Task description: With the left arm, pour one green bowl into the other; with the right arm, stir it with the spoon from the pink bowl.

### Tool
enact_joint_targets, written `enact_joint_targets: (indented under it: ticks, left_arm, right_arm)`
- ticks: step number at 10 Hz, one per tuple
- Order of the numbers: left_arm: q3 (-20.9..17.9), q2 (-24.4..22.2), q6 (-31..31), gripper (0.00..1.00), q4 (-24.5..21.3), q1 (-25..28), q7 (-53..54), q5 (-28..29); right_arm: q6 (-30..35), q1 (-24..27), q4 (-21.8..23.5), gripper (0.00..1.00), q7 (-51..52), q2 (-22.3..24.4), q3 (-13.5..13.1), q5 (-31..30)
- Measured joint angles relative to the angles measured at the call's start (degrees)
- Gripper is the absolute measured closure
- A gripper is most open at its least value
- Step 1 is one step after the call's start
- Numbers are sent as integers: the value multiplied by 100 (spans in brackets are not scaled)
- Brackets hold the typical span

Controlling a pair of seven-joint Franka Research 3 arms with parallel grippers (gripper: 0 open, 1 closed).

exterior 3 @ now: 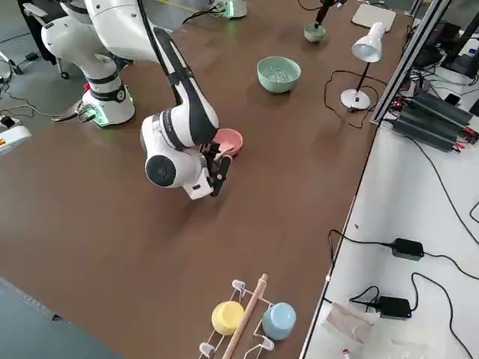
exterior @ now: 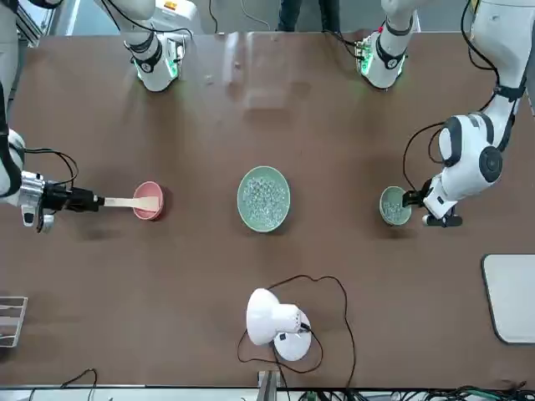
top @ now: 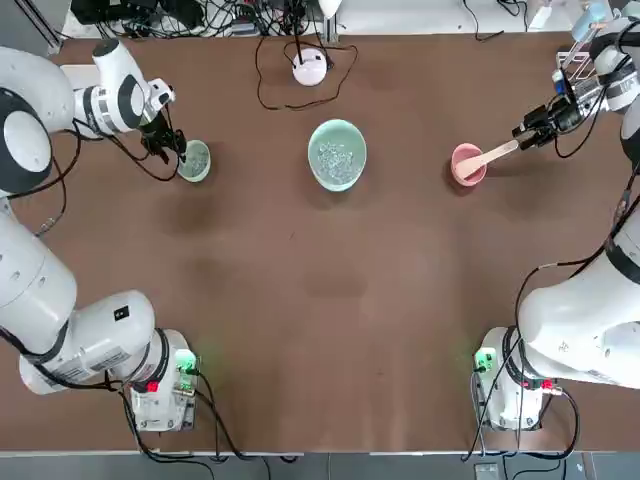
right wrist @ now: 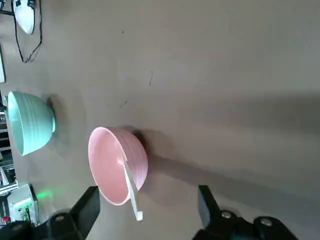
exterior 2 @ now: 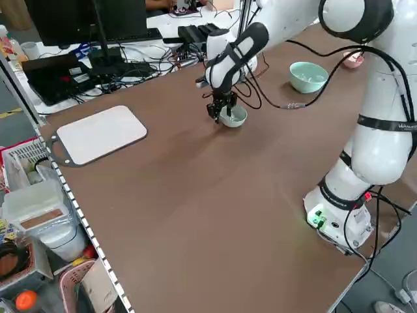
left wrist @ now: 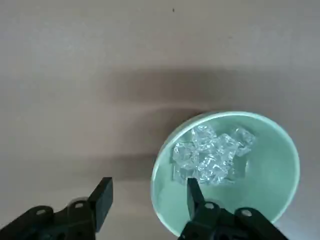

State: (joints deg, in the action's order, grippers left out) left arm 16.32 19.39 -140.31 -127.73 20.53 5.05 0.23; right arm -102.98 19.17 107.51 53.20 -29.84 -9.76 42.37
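— Fingers of the left gripper (left wrist: 145, 197) straddle the small green bowl (left wrist: 227, 167)'s rim, spread wide.
— Right gripper (right wrist: 145, 207)?
— Wide too; spoon (right wrist: 131, 190) between, ungrasped. Both must close.

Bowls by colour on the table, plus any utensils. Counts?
Green bowls: 2, the small green bowl at the left gripper and the wide green bowl in the middle
Pink bowls: 1, the pink bowl
Spoons: 1, the wooden spoon resting in the pink bowl, its handle towards the right gripper
Total: 4
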Motion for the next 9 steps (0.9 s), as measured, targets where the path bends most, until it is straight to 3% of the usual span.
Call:
enact_joint_targets:
  ticks: [1,3,6,9]
  left_arm:
    - [0,90,-99,34,1,0,4,0]
    - [0,168,-153,48,17,0,13,0]
    - [3,168,-155,95,29,0,12,-6]
    - [2,115,-138,96,163,9,-160,-8]
  right_arm:
    - [72,4,-15,17,28,-45,-1,1]
    - [312,108,-20,26,34,-87,-5,10]
    - [539,231,-19,31,52,-251,-5,252]
    - [594,240,-21,36,65,-401,-5,410]
